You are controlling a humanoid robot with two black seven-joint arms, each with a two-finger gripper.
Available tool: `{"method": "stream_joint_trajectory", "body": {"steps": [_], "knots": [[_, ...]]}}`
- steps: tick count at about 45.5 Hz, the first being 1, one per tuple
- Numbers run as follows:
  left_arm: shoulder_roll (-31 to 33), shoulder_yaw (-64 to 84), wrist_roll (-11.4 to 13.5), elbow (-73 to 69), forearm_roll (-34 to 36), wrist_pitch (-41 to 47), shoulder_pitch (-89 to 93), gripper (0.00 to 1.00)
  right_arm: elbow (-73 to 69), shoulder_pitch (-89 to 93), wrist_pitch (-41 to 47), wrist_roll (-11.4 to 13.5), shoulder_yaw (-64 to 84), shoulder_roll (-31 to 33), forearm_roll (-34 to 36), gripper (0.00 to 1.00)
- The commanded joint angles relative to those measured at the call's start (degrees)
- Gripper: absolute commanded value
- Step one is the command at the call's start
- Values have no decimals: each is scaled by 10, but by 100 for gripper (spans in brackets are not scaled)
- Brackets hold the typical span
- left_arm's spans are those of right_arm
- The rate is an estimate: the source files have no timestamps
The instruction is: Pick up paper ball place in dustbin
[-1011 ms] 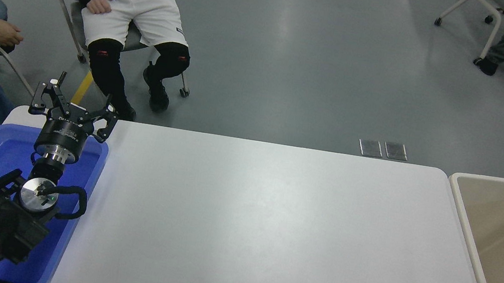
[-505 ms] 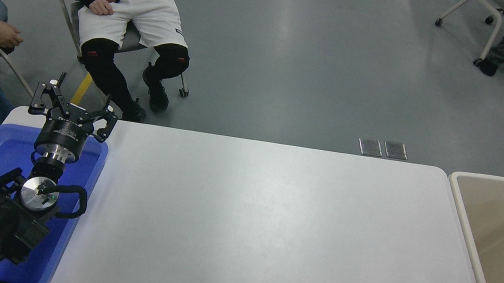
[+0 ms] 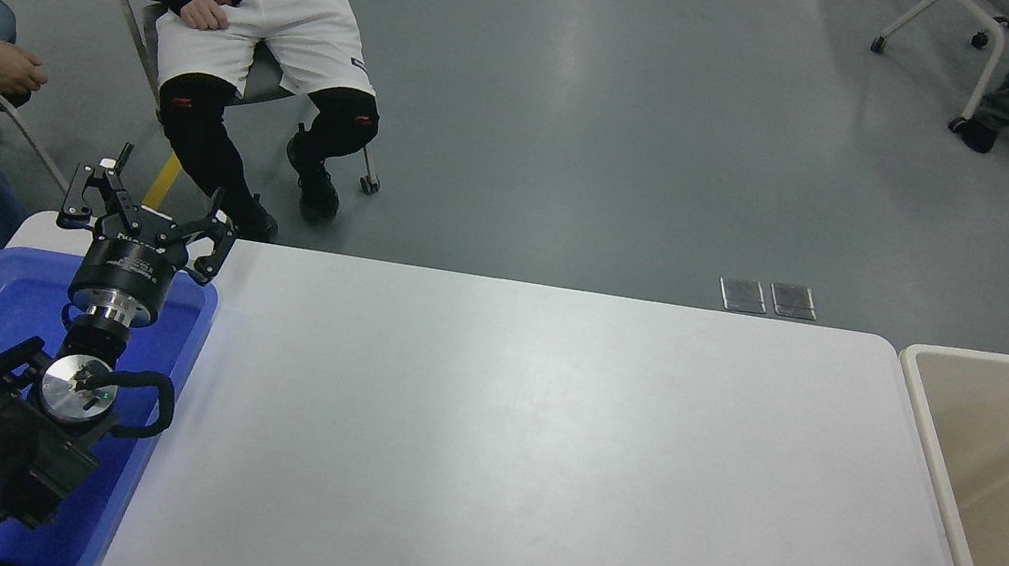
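Beige dustbin (image 3: 929,447) at table's right edge | no paper ball visible | left gripper (image 3: 146,211) — released, empty — far left.

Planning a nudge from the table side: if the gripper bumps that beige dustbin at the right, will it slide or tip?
The dustbin looks empty, with smooth thin plastic walls, so it is probably light and may slide when pushed. Its wide rectangular shape suggests tipping is unlikely. The walls may flex a little under a bump. Only the left gripper is in view, open above the blue tray.
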State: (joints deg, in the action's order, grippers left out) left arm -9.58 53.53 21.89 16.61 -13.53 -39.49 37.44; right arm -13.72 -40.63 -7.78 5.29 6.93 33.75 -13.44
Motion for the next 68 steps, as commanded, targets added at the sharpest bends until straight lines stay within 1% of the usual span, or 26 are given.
{"method": "stream_joint_trajectory", "body": {"steps": [1, 10, 11, 13, 14, 15, 16, 25, 31, 38, 42, 57, 60, 65, 68], "knots": [[0, 0, 0, 0, 1, 0, 0, 99, 12, 7, -10, 0, 2, -17, 0, 0], [0, 0, 0, 0, 1, -1, 0, 99, 13, 7, -12, 0, 3, -16, -2, 1], [0, 0, 0, 0, 1, -1, 0, 99, 14, 7, -13, 0, 3, -14, -4, 16], [0, 0, 0, 0, 1, -1, 0, 99, 22, 8, -17, 0, 4, -12, -5, 51], [0, 0, 0, 0, 1, -1, 0, 99, 26, 8, -20, 0, 4, -11, -5, 66], [0, 0, 0, 0, 1, 0, 0, 99, 29, 8, -22, 0, 4, -12, -4, 76], [0, 0, 0, 0, 1, 0, 0, 99, 31, 7, -26, 0, 3, -13, -3, 77], [0, 0, 0, 0, 1, 0, 0, 99, 29, 7, -30, 0, 3, -16, -3, 88], [0, 0, 0, 0, 1, -1, 0, 99, 29, 8, -30, 0, 4, -17, -3, 92], [0, 0, 0, -1, 1, -1, 0, 99, 27, 10, -30, 0, 3, -18, -2, 92], [0, 0, 0, 0, 1, -1, 0, 99, 27, 7, -30, 1, 2, -25, -1, 96], [0, 0, 0, 0, 1, -1, 0, 99, 17, 1, -26, 0, 3, -24, 0, 100], [0, 0, 0, 0, 1, -1, 0, 99, 5, -3, -25, 0, -2, -15, 0, 100], [0, 0, 0, 0, 1, -1, 0, 99, -32, -16, -23, 0, -7, 18, 0, 100], [0, 0, 0, 0, 1, -1, 0, 99, -67, -21, -22, 0, -41, 32, 0, 100]]}}
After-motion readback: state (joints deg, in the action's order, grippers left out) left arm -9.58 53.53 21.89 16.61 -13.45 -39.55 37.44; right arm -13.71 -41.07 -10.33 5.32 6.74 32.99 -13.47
